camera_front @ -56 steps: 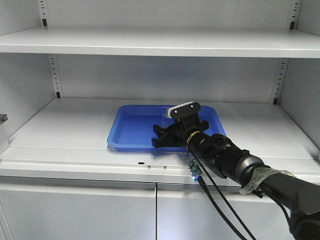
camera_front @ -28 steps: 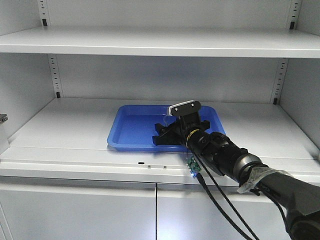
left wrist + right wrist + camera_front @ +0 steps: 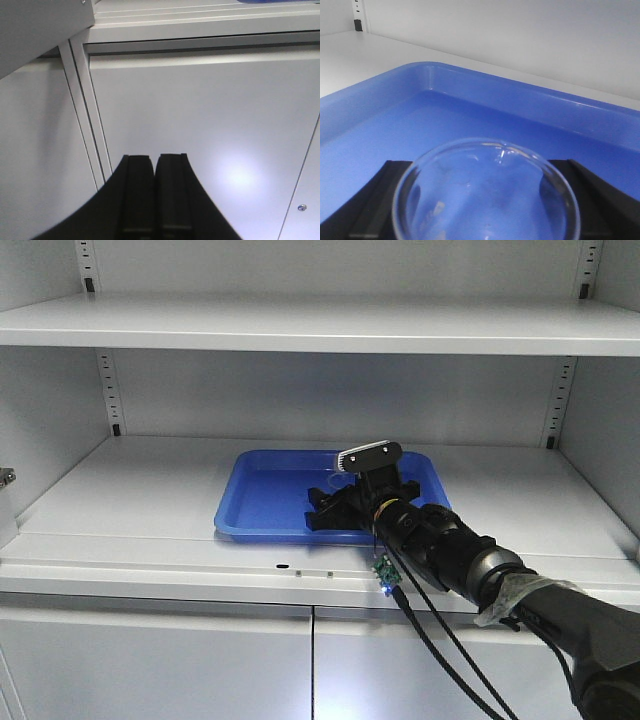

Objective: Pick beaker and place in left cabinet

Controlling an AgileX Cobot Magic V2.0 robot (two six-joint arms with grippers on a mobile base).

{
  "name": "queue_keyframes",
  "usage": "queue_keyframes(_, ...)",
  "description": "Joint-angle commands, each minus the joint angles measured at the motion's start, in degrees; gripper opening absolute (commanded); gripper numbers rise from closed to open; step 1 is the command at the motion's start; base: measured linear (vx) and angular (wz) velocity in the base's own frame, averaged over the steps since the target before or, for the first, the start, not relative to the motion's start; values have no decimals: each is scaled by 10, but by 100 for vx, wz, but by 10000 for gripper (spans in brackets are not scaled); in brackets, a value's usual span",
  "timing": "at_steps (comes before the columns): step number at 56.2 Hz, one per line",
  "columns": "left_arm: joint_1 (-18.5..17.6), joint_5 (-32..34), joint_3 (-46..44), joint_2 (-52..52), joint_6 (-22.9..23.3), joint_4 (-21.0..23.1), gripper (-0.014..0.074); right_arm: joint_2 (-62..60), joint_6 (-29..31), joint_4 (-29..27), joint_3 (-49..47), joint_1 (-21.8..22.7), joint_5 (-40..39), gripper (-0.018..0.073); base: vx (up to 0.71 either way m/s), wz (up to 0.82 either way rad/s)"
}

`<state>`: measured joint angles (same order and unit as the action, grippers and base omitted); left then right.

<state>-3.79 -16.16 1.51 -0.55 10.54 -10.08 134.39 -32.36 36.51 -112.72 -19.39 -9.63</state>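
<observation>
Right gripper [image 3: 485, 200] has its black fingers [image 3: 380, 200] pinching the beaker [image 3: 487, 192] from both sides, mouth facing the wrist camera, over the blue tray [image 3: 262, 502] near its front right corner, on the middle shelf of the left cabinet [image 3: 130, 490]. Can't tell if the glass base touches the tray yet. I'd ease it down until it sits flat, then open slowly and back straight out so the fingers don't tip it. Left gripper [image 3: 155, 200] is pressed together, parked by the lower doors [image 3: 200, 125].
</observation>
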Motion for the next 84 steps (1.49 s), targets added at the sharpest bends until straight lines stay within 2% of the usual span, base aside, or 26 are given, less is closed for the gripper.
queue_keyframes(1, -4, 48, -5, -10, 2, 1, 4, -37, 3, 0, -19, 2, -25, 582, 0, 0)
queue_keyframes(11, -4, 48, -5, -10, 2, 1, 4, -41, 14, 0, -19, 2, -66, 582, 0, 0)
queue_keyframes(18, -4, 48, -5, -10, 2, 1, 4, -48, 33, 0, -19, 2, -65, 582, 0, 0)
queue_keyframes(31, -4, 48, -5, -10, 2, 1, 4, -50, 33, -2, -37, 11, -63, 582, 0, 0)
queue_keyframes(73, -4, 48, -5, -10, 2, 1, 4, -85, -4, -2, -54, 13, -23, 582, 0, 0)
queue_keyframes(84, -4, 48, -5, -10, 2, 1, 4, -108, -35, -2, -52, 13, -7, 582, 0, 0)
